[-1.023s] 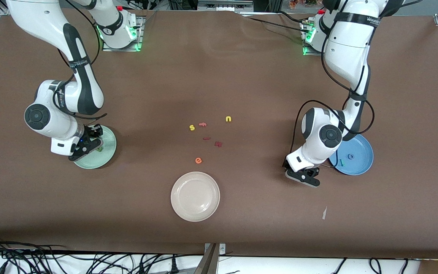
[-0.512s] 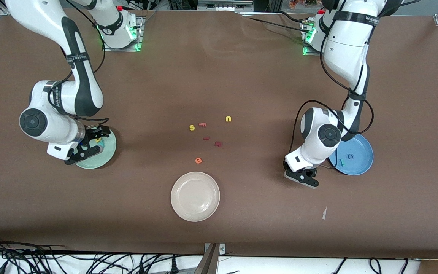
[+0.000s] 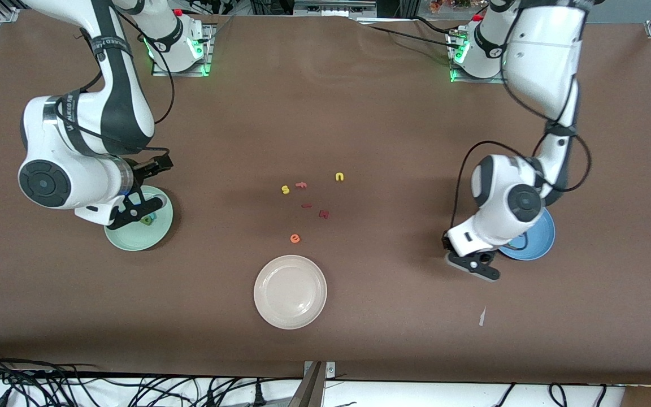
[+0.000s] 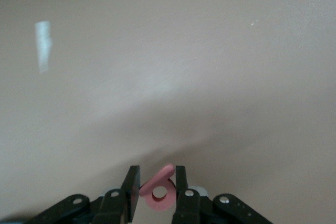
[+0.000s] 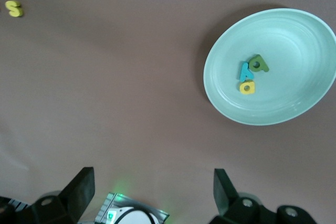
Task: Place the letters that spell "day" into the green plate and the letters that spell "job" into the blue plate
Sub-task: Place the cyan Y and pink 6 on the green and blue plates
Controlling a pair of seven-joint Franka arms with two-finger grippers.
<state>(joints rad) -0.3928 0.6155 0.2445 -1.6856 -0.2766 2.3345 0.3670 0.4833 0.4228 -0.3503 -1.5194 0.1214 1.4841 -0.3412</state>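
Nearest the front camera we see a round cream-white plate [image 3: 290, 291] on the brown tabletop [image 3: 359, 113]. Just past it lies an orange foam "e" [image 3: 295, 238], then dark red foam letters [image 3: 324, 213], and farthest a yellow "s" [image 3: 285, 190], pink "f" [image 3: 301, 184] and yellow "n" [image 3: 339, 177].

Toward the left arm's end, the left hand [image 4: 157, 182] hangs over bare tabletop beside the round bright sky-blue plate [image 3: 537, 246], pinching a salmon-pink foam stem-and-bowl letter [image 4: 158, 192].

Toward the right arm's end, the right hand [image 5: 152, 187], fingers spread wide, is above the round pale mint-green plate [image 5: 294, 103]. In that plate lie the yellow "a" [image 5: 247, 87], teal "y" [image 5: 244, 71] and dark green stem-and-bowl letter [image 5: 258, 64], touching.
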